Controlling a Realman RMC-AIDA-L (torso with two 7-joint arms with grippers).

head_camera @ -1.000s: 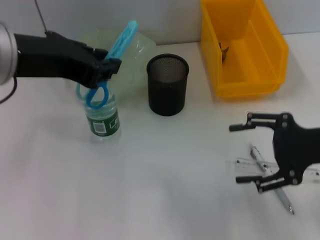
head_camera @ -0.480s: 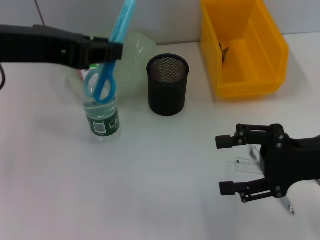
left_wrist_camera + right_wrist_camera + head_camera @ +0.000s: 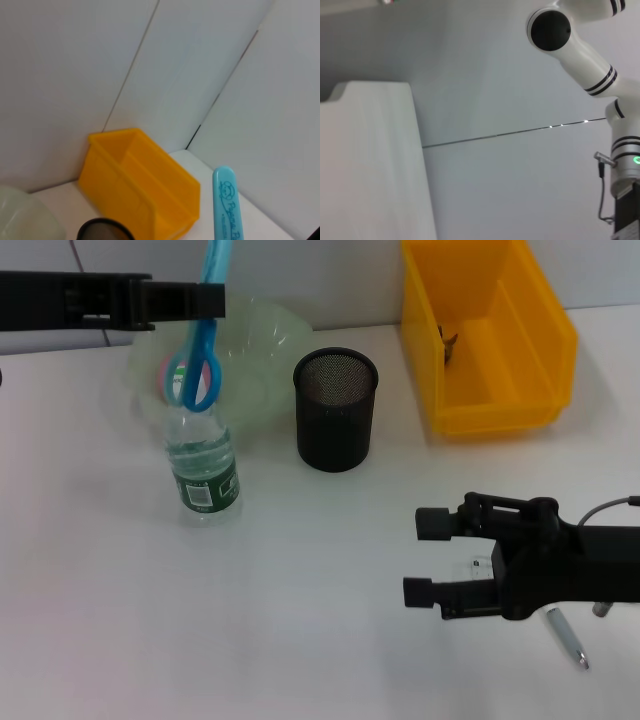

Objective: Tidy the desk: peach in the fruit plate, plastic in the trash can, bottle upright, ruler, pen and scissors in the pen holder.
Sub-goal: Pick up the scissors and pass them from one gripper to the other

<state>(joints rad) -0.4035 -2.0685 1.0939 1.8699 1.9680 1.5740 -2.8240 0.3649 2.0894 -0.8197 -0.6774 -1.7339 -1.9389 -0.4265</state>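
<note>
Head view: your left gripper (image 3: pixel 205 298) lifted the clamped blue plastic scissors (image 3: pixel 198 358) higher; right gripper (image 3: pixel 428 558), jaws spread, slid left, hiding the clear ruler.

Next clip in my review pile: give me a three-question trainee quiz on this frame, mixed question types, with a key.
1. True or false: the left gripper is shut on the scissors, holding them above the bottle.
2. Multiple choice: where does the pen holder stand?
A. inside the yellow bin
B. between the bottle and the yellow bin
C. under the right gripper
3. Fill in: the pen lies on the table beside the ____ gripper.

Key: 1 true. 2 B. 3 right; that gripper hangs open high over the table, with the ruler partly hidden behind it.
</note>
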